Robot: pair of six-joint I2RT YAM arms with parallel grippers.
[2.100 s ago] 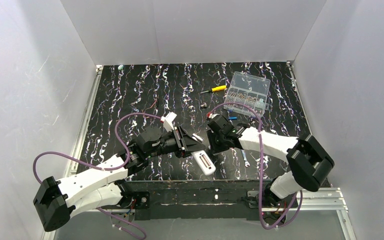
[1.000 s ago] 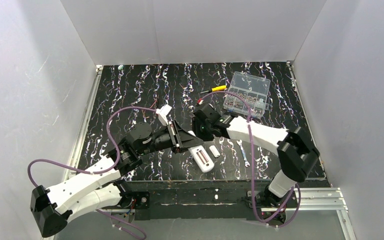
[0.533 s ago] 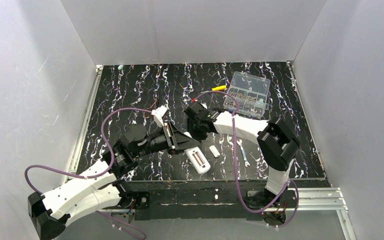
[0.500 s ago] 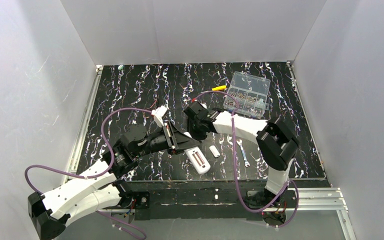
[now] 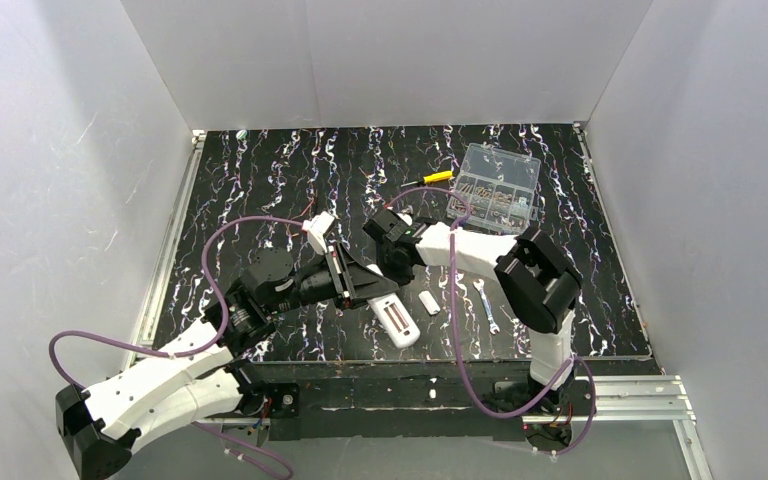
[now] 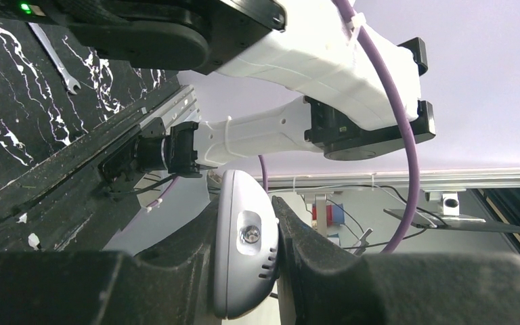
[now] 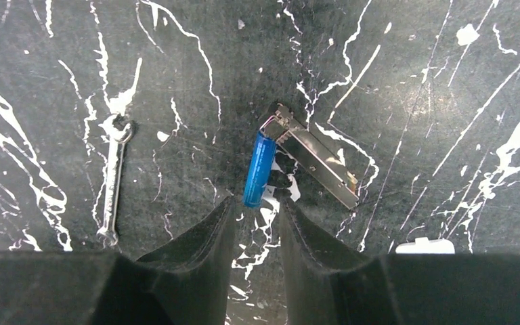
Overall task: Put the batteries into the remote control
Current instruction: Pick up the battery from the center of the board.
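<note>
Straddling the lower end of a blue battery (image 7: 259,169), the right gripper (image 7: 256,203) points down at the black marbled table (image 7: 413,81). Its jaws stand apart with a narrow gap. The battery sits closer to the left finger (image 7: 203,250), and a sliver of table shows on the other side, so no clamp is visible. The battery lies flat, tilted slightly off the claw's axis, with most of its length reaching out past the fingertips. Its far end touches the corner of a flat silver metal strip (image 7: 315,156), which runs away diagonally. A small wrench (image 7: 112,179) lies well apart to the other side.

The left gripper (image 6: 245,206) is clamped on one rounded end of the white remote control (image 6: 244,271), its fingers pressed against both sides. From above, the remote (image 5: 397,320) juts from that claw toward the table's near edge. A small white piece (image 5: 428,302) lies just beside it. The clear compartment box (image 5: 495,192) and the yellow-handled screwdriver (image 5: 430,178) sit farther back.
</note>
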